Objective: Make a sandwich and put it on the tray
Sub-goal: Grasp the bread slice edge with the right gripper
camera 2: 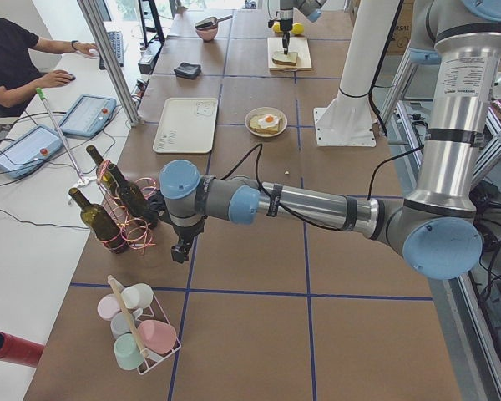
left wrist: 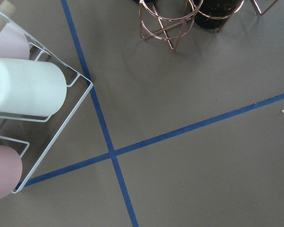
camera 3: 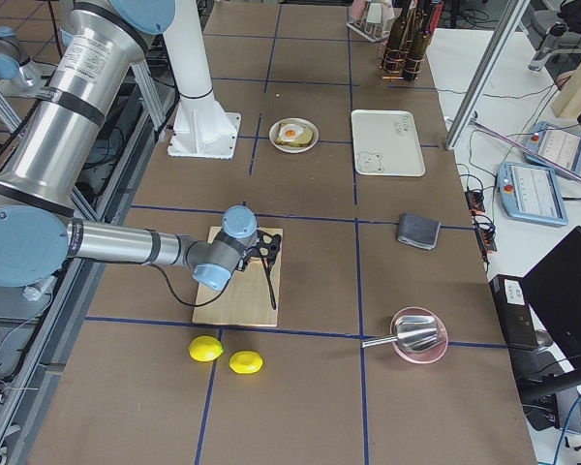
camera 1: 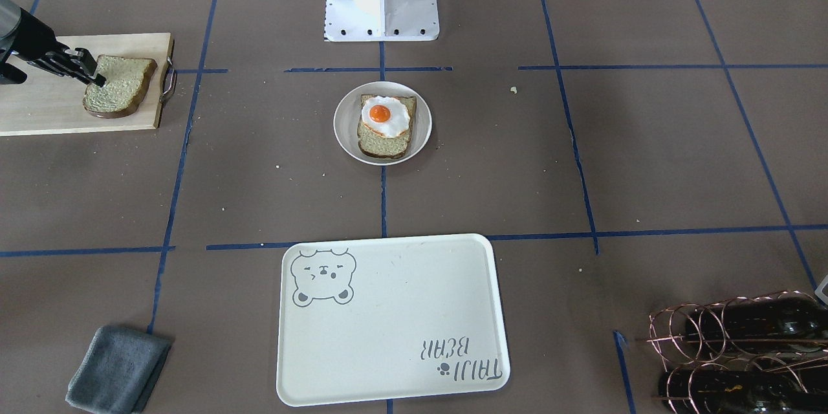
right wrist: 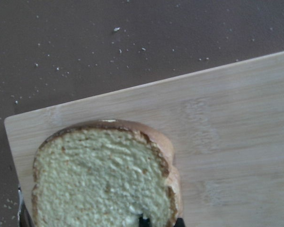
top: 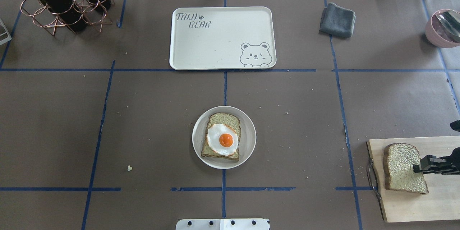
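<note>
A tan, brown-crusted bread slice (right wrist: 102,175) is lying under the right gripper (top: 417,168); whether clamped, I cannot tell. The egg-topped slice (top: 219,119) is sitting just below centre overhead

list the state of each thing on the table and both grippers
tray, empty
bread slice on plate, lying flat, egg on top
fried egg, yolk up on that slice
second bread slice, bare, on cutting board
right gripper, at second slice's edge, grip unclear
left gripper, by bottle rack, empty, open or closed unclear
</note>
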Controlling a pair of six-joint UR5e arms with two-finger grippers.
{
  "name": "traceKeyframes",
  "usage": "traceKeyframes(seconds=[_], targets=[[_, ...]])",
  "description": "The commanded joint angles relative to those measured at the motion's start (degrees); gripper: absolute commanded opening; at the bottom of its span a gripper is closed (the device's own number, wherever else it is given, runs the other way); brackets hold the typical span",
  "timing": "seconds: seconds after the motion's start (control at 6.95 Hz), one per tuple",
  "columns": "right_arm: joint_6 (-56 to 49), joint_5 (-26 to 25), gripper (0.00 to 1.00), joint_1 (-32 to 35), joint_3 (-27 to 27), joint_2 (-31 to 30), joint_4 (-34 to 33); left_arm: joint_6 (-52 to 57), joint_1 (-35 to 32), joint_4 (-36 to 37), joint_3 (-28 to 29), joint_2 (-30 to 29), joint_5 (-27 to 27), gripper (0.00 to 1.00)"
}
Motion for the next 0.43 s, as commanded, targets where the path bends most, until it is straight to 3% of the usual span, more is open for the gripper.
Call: traceKeyframes(seconds=[0.0,0.29], targets=[[-0.1,0.1,0.0,0.0,0.6,0.0,0.1,0.0,0.0,0.0,0.0,0.0,0.1,1.0],[0.2,0.5,0.0,0.3,1.7,0.0,4.3,-0.1,0.0,0.1,-0.2,-0.1,0.1,1.0]])
